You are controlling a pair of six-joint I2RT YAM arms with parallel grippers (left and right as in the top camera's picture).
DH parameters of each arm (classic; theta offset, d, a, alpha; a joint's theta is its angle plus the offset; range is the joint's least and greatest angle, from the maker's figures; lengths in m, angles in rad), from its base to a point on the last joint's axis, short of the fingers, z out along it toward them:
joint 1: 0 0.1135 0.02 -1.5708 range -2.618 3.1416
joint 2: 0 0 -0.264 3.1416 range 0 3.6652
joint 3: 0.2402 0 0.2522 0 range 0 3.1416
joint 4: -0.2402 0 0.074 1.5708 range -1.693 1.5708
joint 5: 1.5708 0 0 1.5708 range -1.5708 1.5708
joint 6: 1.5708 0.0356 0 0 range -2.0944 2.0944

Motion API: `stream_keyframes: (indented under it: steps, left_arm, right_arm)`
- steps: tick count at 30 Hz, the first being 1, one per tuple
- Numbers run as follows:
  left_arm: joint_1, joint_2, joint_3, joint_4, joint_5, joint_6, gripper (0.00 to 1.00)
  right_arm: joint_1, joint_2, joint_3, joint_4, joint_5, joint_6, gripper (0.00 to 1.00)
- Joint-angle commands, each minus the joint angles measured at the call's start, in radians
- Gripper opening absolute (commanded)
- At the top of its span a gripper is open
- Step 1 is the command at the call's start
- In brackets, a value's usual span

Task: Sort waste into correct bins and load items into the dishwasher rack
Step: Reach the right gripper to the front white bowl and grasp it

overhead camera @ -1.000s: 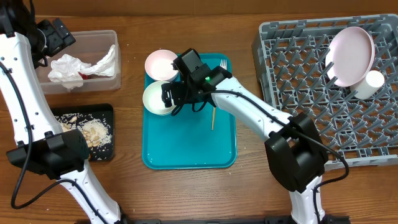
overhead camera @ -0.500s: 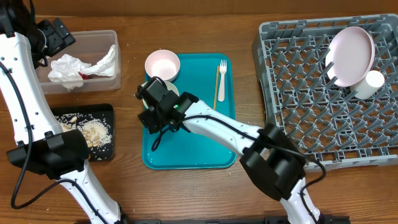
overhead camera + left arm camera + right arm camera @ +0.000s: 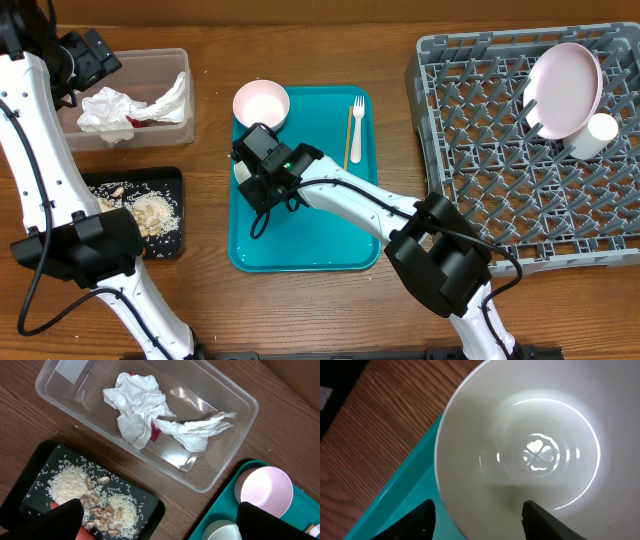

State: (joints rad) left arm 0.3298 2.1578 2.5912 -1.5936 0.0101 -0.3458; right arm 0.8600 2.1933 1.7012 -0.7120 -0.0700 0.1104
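Right end effector (image 3: 480,516) narrower, astride bowl (image 3: 535,425) rim

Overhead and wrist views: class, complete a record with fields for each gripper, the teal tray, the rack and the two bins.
Right gripper: open, fingers astride the rim of the pale round bowl
Left gripper: open, holding nothing
Teal plastic tray: that bowl, pink-tinted bowl, white plastic fork, thin wooden stick
Grey lattice rack: round pale pink plate, small white cup
Clear plastic tub: crumpled white napkins
Shallow black tray: beige food scraps
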Motion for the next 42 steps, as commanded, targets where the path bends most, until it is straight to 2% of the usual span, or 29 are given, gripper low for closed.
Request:
stream_keyframes:
  steps: [1,6,8,14,19,21,22,23,42]
  left_arm:
    - [0.006,-0.038,-0.004,-0.002,-0.011,-0.018,1.00]
    - [0.006,-0.037,-0.004,-0.002,-0.011,-0.018,1.00]
    - [0.006,-0.037,-0.004,-0.001,-0.011,-0.018,1.00]
    - [0.006,-0.037,-0.004,-0.002,-0.011,-0.018,1.00]
    - [0.006,-0.037,-0.004,-0.002,-0.011,-0.017,1.00]
    - [0.006,-0.037,-0.004,-0.002,-0.011,-0.018,1.00]
    - [0.006,-0.037,-0.004,-0.002,-0.011,-0.018,1.00]
    - [0.006,-0.037,-0.004,-0.001,-0.011,-0.018,1.00]
    - [0.005,-0.037,-0.004,-0.002,-0.011,-0.018,1.00]
  right_arm:
    - [0.016,-0.003,0.007,-0.017,0.009,-0.007,0.56]
    - [0.038,-0.003,0.008,-0.019,0.010,-0.007,0.49]
    - [0.039,-0.003,0.015,-0.018,0.009,-0.003,0.40]
    - [0.037,-0.003,0.092,-0.063,0.009,0.039,0.27]
    - [0.037,-0.003,0.102,-0.083,0.009,0.039,0.22]
    - [0.037,-0.003,0.102,-0.092,0.008,0.039,0.24]
    - [0.037,-0.003,0.099,-0.099,0.009,0.039,0.35]
    - [0.037,-0.003,0.092,-0.098,0.009,0.039,0.36]
    - [0.037,0.042,0.039,-0.077,-0.014,0.039,0.35]
